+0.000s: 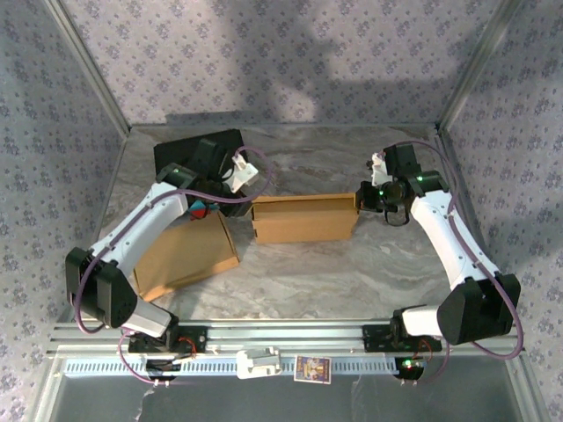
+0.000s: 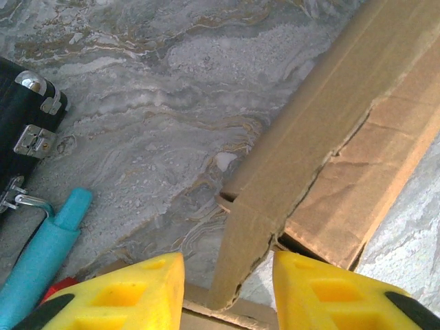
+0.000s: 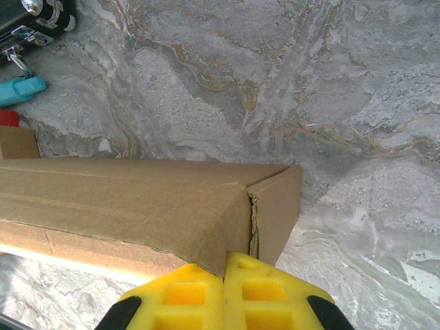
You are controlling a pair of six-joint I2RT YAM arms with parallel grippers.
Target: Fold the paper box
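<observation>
Paper box (image 1: 303,220) mid-table (image 1: 352,281), lying crosswise between both arms. Right gripper (image 3: 225,275) clenched tight at right end corner, probably bracing against sliding; cannot tell whether wall nipped between pads. Left gripper (image 2: 229,289) released, fingers spread either side of upright end flap (image 2: 240,254), not touching it; probably lined up to pinch or tuck. Left arm stretched forward over flat cardboard sheet (image 1: 189,255), wrist dipped. Right arm extended, wrist turned inward toward box end.

Left wrist: case (image 2: 27,130) cut by left edge, teal handle (image 2: 41,261) by bottom edge, box (image 2: 344,151) runs off right. Right wrist: box's left end out of frame. Top: card (image 1: 312,368) print unreadable.
</observation>
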